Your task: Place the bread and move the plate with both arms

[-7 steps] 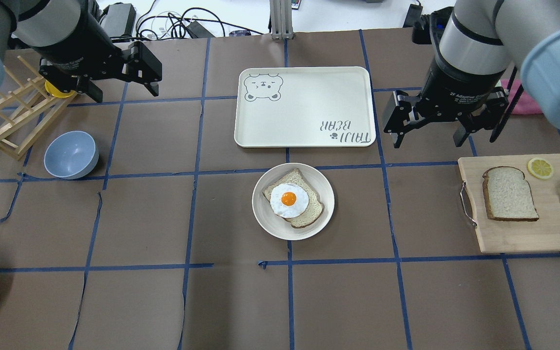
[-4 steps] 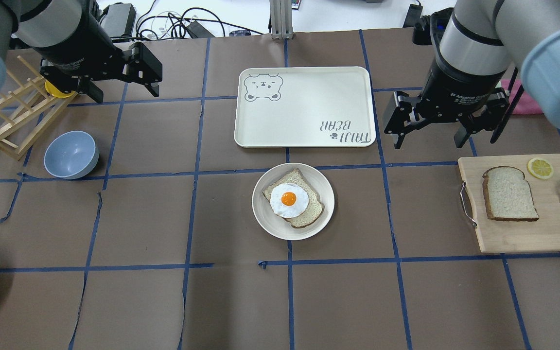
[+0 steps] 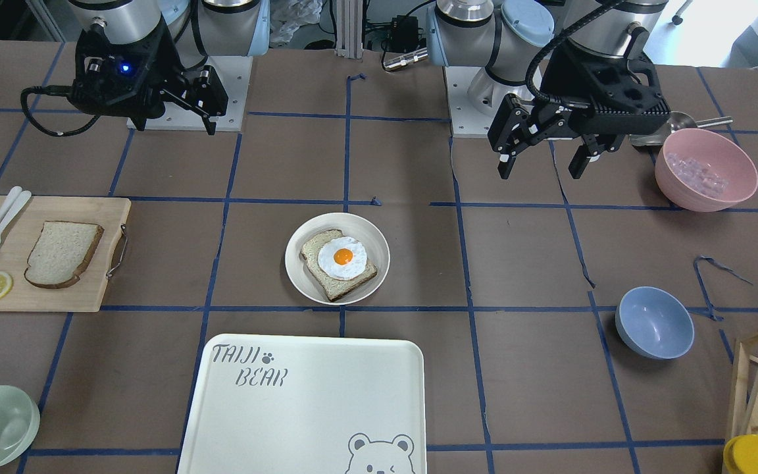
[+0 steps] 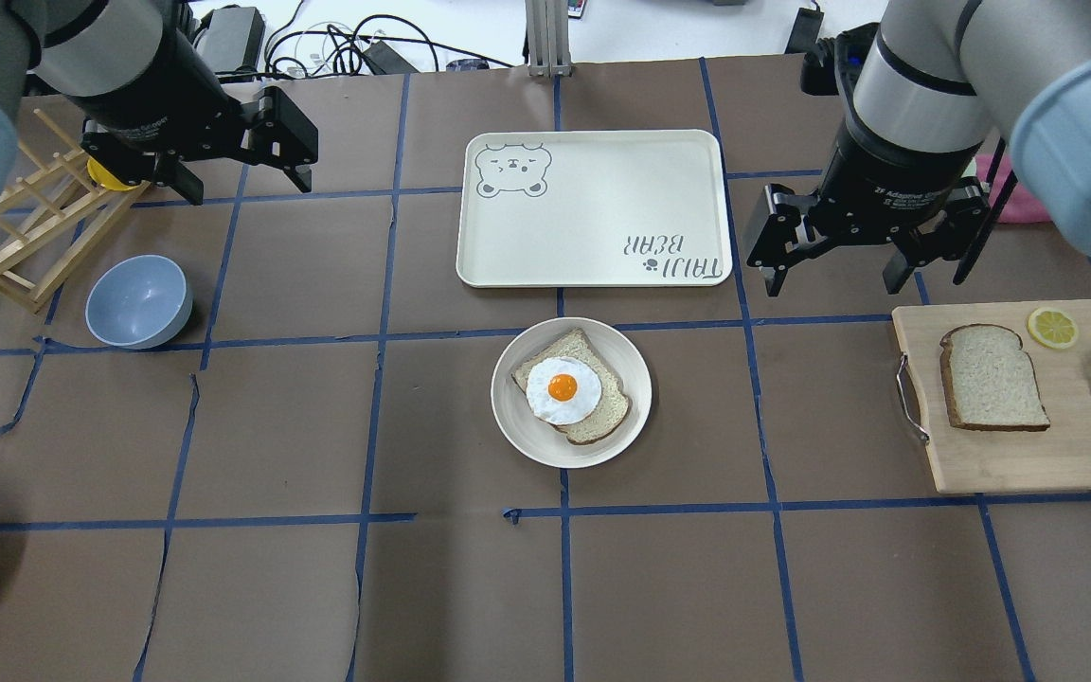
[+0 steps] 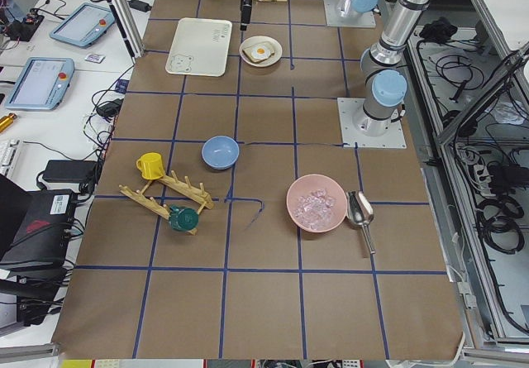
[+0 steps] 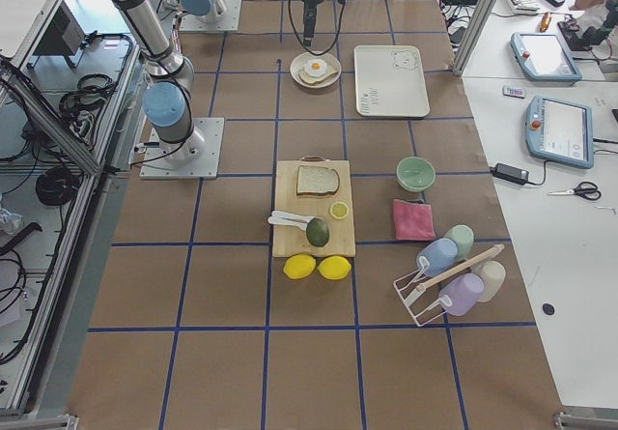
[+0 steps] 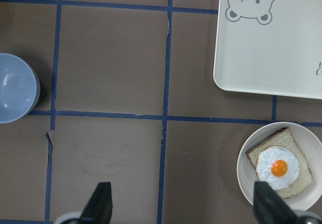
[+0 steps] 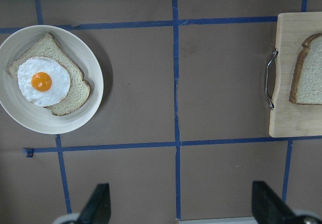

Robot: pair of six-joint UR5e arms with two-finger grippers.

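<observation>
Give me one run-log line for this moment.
bread on cutting board, untouched | plate holds egg toast | left gripper open, empty | right gripper open, empty

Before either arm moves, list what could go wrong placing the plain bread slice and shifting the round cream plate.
The plain grey-brown bread slice lies flat on the wooden cutting board, so the open right gripper may not pinch it. The fried egg could slide when the round cream plate moves.

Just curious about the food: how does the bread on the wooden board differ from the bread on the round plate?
The plain bread lies bare on the wooden board; the egg-topped slice carries a fried egg and sits in the plate. The plain bread's crust looks darker. Both lie flat.
</observation>
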